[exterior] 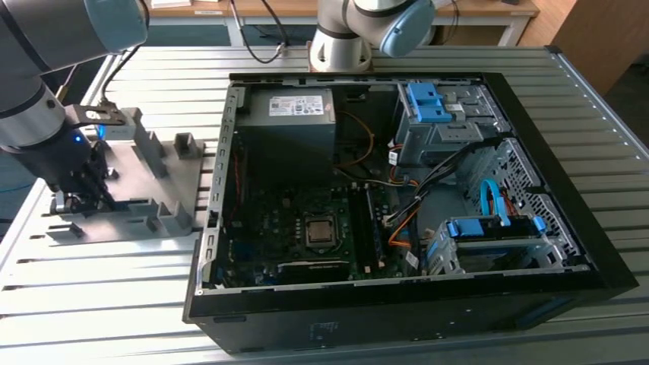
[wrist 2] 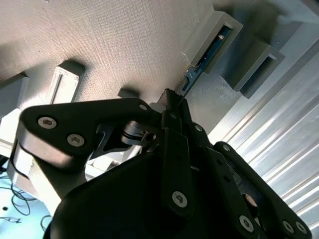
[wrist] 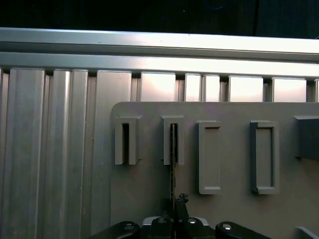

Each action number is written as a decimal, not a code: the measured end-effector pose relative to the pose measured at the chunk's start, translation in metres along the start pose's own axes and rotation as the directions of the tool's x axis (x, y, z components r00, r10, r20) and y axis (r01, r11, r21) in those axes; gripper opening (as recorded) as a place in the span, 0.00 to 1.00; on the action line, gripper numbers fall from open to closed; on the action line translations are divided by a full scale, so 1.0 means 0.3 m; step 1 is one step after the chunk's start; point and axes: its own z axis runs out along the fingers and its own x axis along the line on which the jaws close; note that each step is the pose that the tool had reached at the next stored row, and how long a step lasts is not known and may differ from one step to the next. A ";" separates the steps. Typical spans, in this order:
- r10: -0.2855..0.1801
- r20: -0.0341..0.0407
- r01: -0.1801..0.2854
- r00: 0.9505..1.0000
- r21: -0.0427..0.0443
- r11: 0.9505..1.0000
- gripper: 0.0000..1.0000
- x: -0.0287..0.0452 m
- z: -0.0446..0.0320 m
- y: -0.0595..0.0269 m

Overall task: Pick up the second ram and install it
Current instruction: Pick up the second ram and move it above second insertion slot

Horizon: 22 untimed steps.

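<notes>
Pinching the thin, blue-green ram (wrist 2: 195, 72) edge-on with the black metal gripper (wrist 2: 172, 97), right over the matte grey plate (wrist 2: 124, 40), far end inside a slotted block (wrist 2: 208, 35).

I'm counting one open computer case (exterior: 406, 323), one grey fixture plate (exterior: 114, 226) and one gripper (exterior: 79, 204) in the exterior view, with two blue drive-bay brackets (exterior: 431, 103) (exterior: 485, 226) and one power supply (exterior: 294, 114) inside. In the first wrist view I'm counting one ram stick (wrist: 173, 149), two narrow slotted blocks (wrist: 118, 142) and two wider blocks (wrist: 201, 157).
</notes>
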 end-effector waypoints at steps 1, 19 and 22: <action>0.000 0.000 0.000 1.000 0.000 1.000 0.14 0.000 0.000 0.000; 0.000 0.023 0.000 1.000 0.001 1.000 0.14 -0.002 -0.179 0.000; 0.000 0.024 0.000 1.000 0.001 1.000 0.14 -0.002 -0.196 0.000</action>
